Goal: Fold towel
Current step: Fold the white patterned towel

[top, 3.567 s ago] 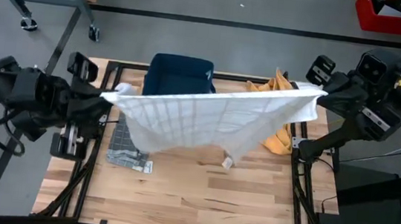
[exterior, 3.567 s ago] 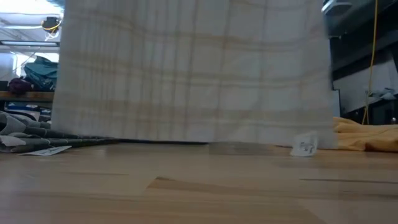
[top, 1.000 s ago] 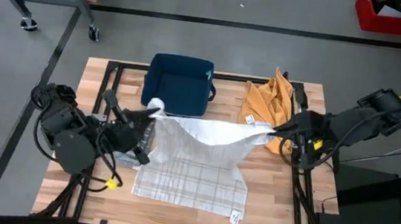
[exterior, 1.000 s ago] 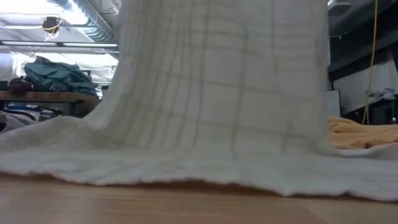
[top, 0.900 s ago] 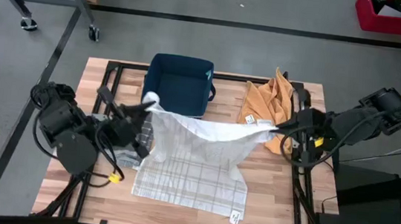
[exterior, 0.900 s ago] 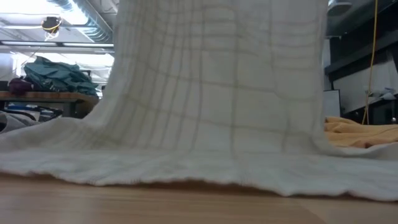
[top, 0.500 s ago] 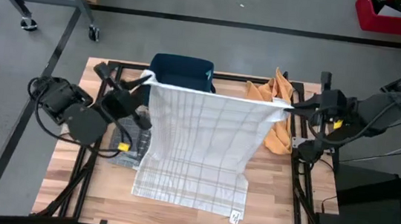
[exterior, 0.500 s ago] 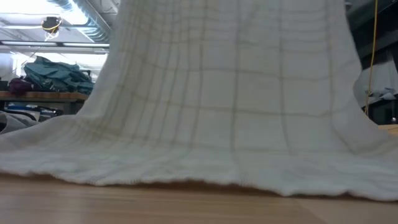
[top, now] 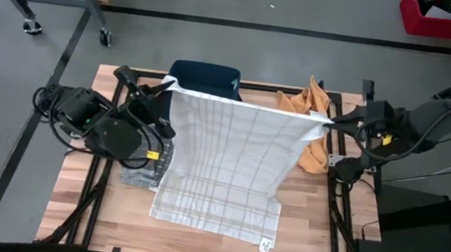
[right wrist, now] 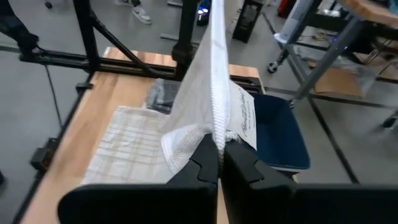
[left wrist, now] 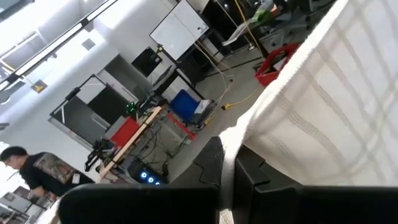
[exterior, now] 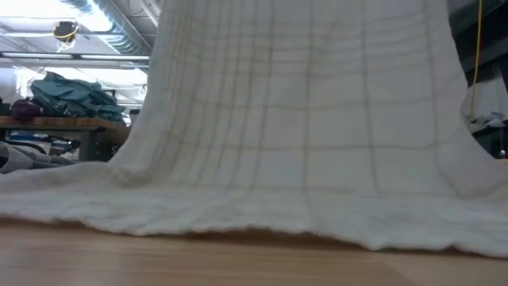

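Note:
A white towel (top: 222,159) with faint plaid lines is stretched between my two grippers above the far half of the table. Its lower edge (top: 211,221) lies on the wood near the front and fills the low view as towel (exterior: 302,119). My left gripper (top: 164,92) is shut on the upper left corner. My right gripper (top: 327,121) is shut on the upper right corner. The wrist views show the left gripper (left wrist: 227,177) and the right gripper (right wrist: 221,158) with cloth coming out between the fingers. My left gripper pinches the towel's upper left corner (left wrist: 235,132) between its two fingers, coming about level from the table's left. The top edge runs taut away from it. My right gripper pinches the upper right corner (right wrist: 214,132) between its two fingers, slanting down from the table's right. The cloth hangs below it, with the lower end on the table.
A navy bin (top: 205,79) stands at the far edge behind the towel. An orange cloth (top: 313,156) lies at the far right, and a grey patterned cloth (top: 135,171) lies under my left arm. A small tag (top: 263,246) sticks out at the towel's front right corner.
Both grippers have moved toward the table's far edge, the right one also toward the right edge. The towel's top edge, sagging before, is now drawn straight and taut. The upper part has spread out flat, while the lower edge has stayed on the table.

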Controlling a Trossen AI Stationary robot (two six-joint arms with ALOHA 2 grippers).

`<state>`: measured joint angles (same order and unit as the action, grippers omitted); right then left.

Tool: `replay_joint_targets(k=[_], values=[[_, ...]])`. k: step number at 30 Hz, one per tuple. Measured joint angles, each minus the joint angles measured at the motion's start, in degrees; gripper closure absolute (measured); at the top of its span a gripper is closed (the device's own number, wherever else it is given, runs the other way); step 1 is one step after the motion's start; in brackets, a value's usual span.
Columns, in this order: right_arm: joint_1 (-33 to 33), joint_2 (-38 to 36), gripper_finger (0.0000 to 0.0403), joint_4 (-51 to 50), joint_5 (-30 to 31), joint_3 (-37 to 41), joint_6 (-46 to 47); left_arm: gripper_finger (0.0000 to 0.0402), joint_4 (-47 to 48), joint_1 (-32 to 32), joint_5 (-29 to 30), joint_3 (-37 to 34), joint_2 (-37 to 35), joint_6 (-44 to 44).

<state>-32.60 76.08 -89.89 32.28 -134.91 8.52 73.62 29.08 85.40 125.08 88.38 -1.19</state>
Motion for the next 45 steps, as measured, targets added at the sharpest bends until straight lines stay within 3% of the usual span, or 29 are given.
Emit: replay_joint_targets(k=[7, 13, 19, 24, 30, 33, 37, 45], values=[[0.00, -0.10, 0.0398, 0.00, -1.85, 0.00, 2.30, 0.0401, 0.77, 0.00, 0.11, 0.00, 0.00, -1.05], [0.00, -0.01, 0.0398, -0.08, 0.13, 0.00, 1.98, 0.0401, 0.82, 0.00, 0.23, 0.00, 0.00, -3.72], [-0.02, 2.31, 0.0398, -0.35, -1.80, 0.19, 1.72, 0.0401, 1.09, 0.60, -3.82, 0.03, -0.17, -2.92], [-0.02, 2.57, 0.0398, -0.37, -5.86, 5.89, 1.76, 0.0401, 4.20, 2.72, -9.60, 0.04, -0.17, 1.63], [-0.02, 2.79, 0.0398, -0.30, -11.25, 15.77, 3.72, 0.0401, 15.73, 5.42, -17.58, 0.04, -0.15, 17.60], [-0.02, 2.79, 0.0398, -0.22, -14.09, 19.06, 6.28, 0.0401, 16.37, 6.45, -22.76, 0.04, -0.15, 22.19], [-0.02, 2.79, 0.0398, -0.10, -19.81, 20.33, 10.06, 0.0401, 16.29, 8.23, -29.13, 0.04, -0.11, 23.82], [-0.02, 2.91, 0.0398, 0.22, -30.84, 20.26, 21.15, 0.0401, 16.07, 11.18, -44.75, 0.02, 1.01, 35.56]])
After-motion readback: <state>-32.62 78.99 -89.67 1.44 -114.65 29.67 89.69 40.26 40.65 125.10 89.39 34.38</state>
